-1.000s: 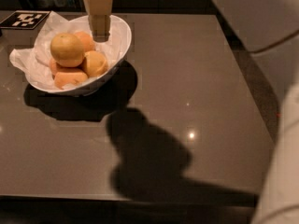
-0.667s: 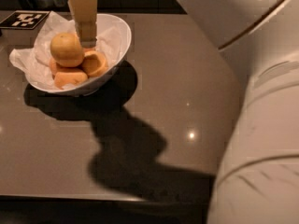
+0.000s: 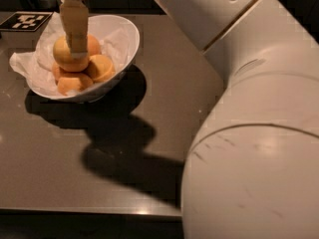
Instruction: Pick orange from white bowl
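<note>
So the gripper (image 3: 76, 50) is down over the bowl (image 3: 130, 40) at the top left, hanging at a slight tilt. Its tan lower end sits right in front of the orange (image 3: 61, 59), overlapping the fruit's upper right side. From this angle I honestly can't tell how wide it's open or whether it has a grip on anything.

The orange is in the bowl, sitting on top of the pile toward the left. A smaller fruit (image 3: 102, 67) is right next to it on the right, touching it, and another (image 3: 72, 82) is tucked below at the front. Crumpled paper (image 3: 24, 63) lines the bowl and spills over its left rim.

The bowl is on a dark table (image 3: 75, 173), with a black-and-white marker (image 3: 25, 21) just behind it at the left edge. The big white arm (image 3: 259, 123) fills the whole right side, and it throws a heavy shadow (image 3: 124, 148) across the table.
</note>
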### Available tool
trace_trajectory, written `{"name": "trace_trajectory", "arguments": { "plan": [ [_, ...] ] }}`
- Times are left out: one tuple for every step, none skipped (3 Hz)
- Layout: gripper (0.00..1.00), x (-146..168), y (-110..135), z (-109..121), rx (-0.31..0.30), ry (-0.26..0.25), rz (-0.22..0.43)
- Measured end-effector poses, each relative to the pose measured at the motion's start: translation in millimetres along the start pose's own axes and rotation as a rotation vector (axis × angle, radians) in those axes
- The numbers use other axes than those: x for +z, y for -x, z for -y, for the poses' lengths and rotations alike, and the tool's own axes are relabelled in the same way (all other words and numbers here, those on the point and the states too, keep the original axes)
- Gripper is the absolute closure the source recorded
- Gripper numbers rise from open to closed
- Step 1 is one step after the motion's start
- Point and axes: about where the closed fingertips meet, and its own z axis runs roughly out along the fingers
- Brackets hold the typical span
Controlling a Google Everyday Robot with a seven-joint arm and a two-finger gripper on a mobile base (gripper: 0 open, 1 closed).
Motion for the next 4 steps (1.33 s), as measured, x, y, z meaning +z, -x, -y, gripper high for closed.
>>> {"name": "trace_trajectory", "arguments": {
  "plan": [
    [0.15,15.6,-2.9,4.7,0.013,0.029,0.001],
    [0.17,28.3,-9.5,9.6,0.029,0.049,-0.002],
    [0.20,39.6,-9.7,14.3,0.034,0.065,-0.005],
    [0.26,45.1,-6.6,16.9,0.020,0.072,-0.010]
  ]
}}
